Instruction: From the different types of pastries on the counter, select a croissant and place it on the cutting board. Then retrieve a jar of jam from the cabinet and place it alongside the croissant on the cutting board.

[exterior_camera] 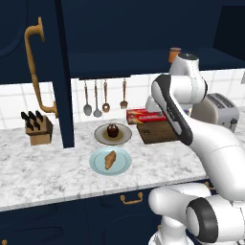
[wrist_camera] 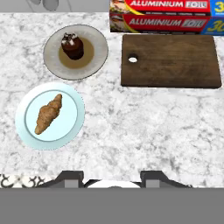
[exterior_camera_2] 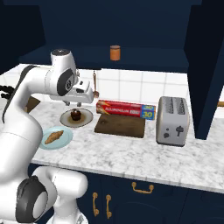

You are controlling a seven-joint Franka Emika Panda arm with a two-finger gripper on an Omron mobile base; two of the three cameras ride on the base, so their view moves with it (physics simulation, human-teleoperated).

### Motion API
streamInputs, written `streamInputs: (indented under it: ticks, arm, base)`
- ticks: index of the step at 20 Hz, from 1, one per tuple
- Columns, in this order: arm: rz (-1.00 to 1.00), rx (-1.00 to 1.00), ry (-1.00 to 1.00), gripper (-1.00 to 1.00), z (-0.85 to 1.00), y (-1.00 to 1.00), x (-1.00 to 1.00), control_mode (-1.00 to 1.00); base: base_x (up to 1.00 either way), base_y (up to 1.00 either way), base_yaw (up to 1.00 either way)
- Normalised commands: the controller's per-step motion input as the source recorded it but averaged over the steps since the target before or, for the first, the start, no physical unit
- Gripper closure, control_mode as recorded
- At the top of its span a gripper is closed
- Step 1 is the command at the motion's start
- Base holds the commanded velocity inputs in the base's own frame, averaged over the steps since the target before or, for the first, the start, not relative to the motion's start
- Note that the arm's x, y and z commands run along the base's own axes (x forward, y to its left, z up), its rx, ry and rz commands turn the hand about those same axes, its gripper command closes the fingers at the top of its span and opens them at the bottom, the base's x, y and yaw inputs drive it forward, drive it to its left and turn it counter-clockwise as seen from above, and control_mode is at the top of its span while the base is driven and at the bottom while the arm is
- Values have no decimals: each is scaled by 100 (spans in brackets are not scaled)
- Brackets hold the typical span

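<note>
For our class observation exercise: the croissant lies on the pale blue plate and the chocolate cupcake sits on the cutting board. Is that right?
Not quite. The croissant does lie on the pale blue plate, but the hand view shows the chocolate cupcake on its own grey plate, beside the cutting board, not on it.

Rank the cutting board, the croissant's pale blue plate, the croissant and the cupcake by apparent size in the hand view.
1. cutting board
2. pale blue plate
3. croissant
4. cupcake, though the croissant is long and thin and the cupcake round, so these two look close.
</note>
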Motion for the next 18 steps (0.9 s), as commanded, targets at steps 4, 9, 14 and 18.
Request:
streamInputs:
  ticks: [4, 9, 14, 18]
  arm:
    - [0, -3, 0, -100, -4, 5, 0, -100]
    - [-1, -2, 3, -100, -4, 37, 0, -100]
    - [-8, 8, 14, -100, -17, 28, 0, -100]
    - [-13, 10, 9, -100, -31, 32, -1, -100]
  base:
    - [0, 0, 0]
    - [0, 0, 0]
    - [0, 0, 0]
    - [0, 0, 0]
